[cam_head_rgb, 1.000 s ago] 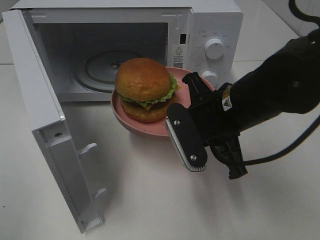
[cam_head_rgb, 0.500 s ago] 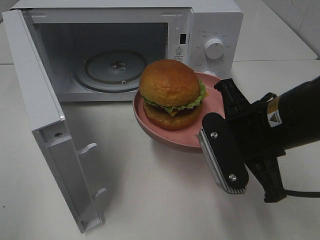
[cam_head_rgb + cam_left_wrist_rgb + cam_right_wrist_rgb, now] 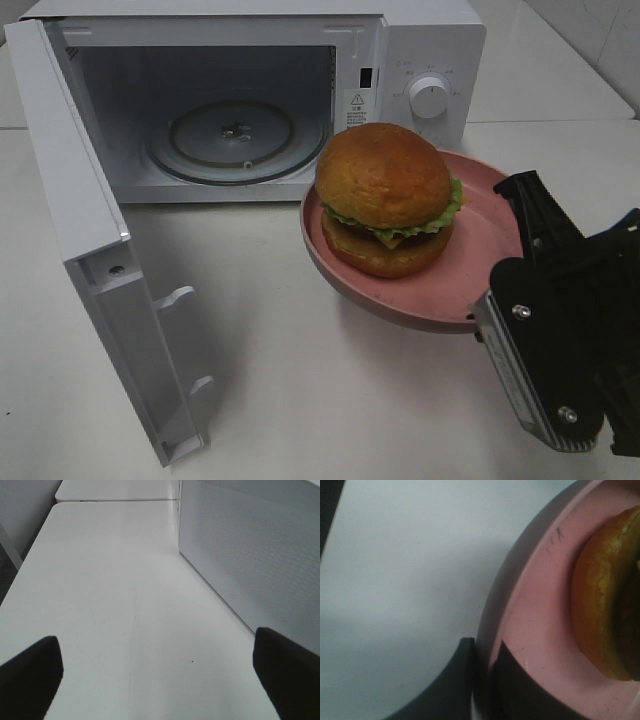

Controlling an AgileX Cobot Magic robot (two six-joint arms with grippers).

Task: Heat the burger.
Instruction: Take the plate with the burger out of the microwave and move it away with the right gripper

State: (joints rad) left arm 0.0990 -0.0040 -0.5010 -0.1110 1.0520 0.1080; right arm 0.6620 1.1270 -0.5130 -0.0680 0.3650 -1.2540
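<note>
A: Where is the burger (image 3: 385,200) sitting relative to the microwave (image 3: 250,90)?

B: It is resting on the pink plate (image 3: 480,270), outside the microwave, in front of its control panel and to the right of the open cavity. The plate is tilting and appears to be riding above the white table (image 3: 300,400), with its rear rim overlapping the lower front corner of the microwave as the high camera sees it; whether rim and casing are touching I cannot tell.

A: What is gripping the plate?

B: The right gripper (image 3: 482,652) is pinching the plate's rim, one finger sitting over the inside of the plate and the other under its outer wall, nearly closed with only the rim between them. In the high view the right arm is coming in from the microwave's front right.

A: And the other claw?

B: The left gripper (image 3: 160,672) is standing spread wide with nothing between its fingers, hovering over bare table alongside the perforated outer face of the microwave's open door.

A: How much room is the cavity offering?

B: The door (image 3: 90,250) is swinging fully out on the microwave's left, its edge pointing toward the camera. The glass turntable (image 3: 235,140) is lying bare inside, and the stretch of table in front of the opening is lying bare too. The burger's bun is standing about level with the lip of the cavity floor
</note>
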